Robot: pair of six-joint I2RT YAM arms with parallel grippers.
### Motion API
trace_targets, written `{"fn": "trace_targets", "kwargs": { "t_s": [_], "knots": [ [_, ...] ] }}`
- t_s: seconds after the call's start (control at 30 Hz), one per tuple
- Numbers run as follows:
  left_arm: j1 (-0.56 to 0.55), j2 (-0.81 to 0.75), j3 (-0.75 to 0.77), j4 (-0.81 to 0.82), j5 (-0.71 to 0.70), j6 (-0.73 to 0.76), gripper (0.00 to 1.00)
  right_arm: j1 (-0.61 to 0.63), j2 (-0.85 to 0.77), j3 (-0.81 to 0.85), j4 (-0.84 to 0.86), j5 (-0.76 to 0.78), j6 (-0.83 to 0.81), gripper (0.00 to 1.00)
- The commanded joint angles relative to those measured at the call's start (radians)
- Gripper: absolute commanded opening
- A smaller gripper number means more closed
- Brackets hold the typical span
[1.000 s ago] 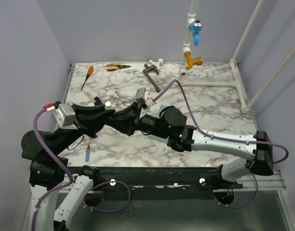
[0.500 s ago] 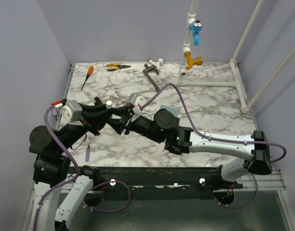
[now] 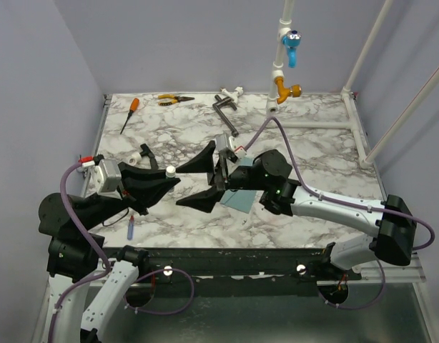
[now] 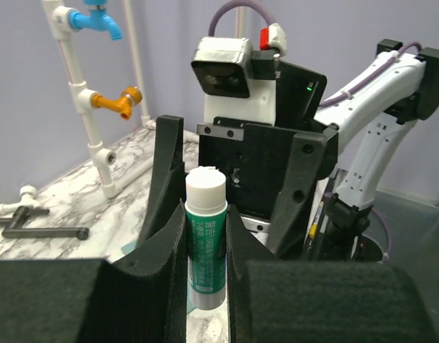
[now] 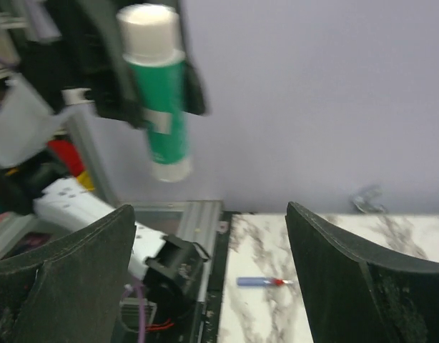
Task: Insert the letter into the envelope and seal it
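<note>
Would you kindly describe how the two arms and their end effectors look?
The left arm and right arm mix black joint housings with white links; a purple cable loops along each. The left end effector and right end effector each have two black fingers and a pale grey camera box with a red tag.

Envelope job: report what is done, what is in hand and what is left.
Done: unclear, since no letter shows and the envelope lies partly hidden. In hand: the left gripper clamps a capped glue stick; the right gripper is open, facing it. Left, probably: uncapping, gluing and sealing the envelope.
</note>
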Motion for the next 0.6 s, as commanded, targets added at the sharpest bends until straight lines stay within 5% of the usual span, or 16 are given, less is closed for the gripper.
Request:
{"fn": "trace_targets", "kwargs": {
  "t_s": [0.0, 0.1, 0.23, 0.57],
  "knots": [
    [-0.002, -0.015, 0.0, 0.054, 0.11, -0.062, 0.0, 0.015, 0.009, -0.014, 0.266, -0.268, 0.088, 0.87],
    [-0.002, -0.017, -0.003, 0.066, 0.131, -0.077, 0.0, 0.011, 0.029, 0.016, 0.294, -0.322, 0.104, 0.85],
    [-0.002, -0.017, -0.001, 0.078, 0.143, -0.09, 0.0, 0.012, 0.068, 0.069, 0.295, -0.348, 0.151, 0.68],
    [-0.002, -0.023, -0.001, 0.106, 0.159, -0.115, 0.0, 0.004, 0.131, 0.124, 0.309, -0.362, 0.223, 0.44]
  ]
}}
